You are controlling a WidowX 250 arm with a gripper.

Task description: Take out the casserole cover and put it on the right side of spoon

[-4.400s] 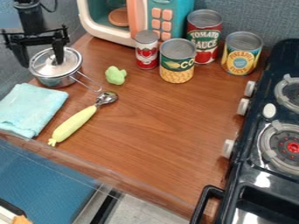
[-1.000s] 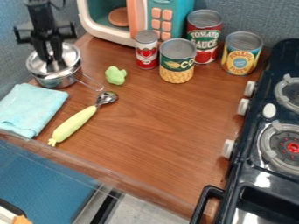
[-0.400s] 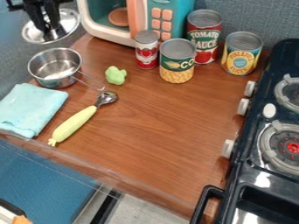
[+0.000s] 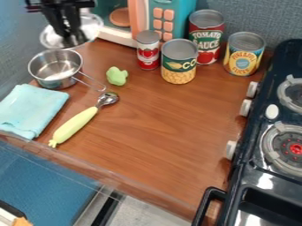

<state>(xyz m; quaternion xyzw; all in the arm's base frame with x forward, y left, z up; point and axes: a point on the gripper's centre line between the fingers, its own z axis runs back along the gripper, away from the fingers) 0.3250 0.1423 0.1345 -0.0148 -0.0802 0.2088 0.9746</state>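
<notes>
- Pinching the lid at its middle between the dark fingers, in the upper left of the view.
- Holding it up in the air, slightly tilted, with its shiny top around the fingertips; too dark there to tell exactly how the grip meets the knob.
- Below the fingers and a little to the left, on the counter: the uncovered saucepan, apart from the lid, with its wire handle pointing down and to the right.
- Farther below the fingers, past the saucepan: the folded light blue cloth.
- Below and to the right of the fingers: the spoon, lying at a slant, with its metal bowl nearer to the fingers than its yellow-green handle.
- Nearer, also below and to the right: the small green toy, between the saucepan and the cans.
- Just beside the fingers to the right: the toy microwave.
- Farther right of the fingers, upright: four cans.
- Well apart from the fingers, at the far right: the black stove.
</notes>
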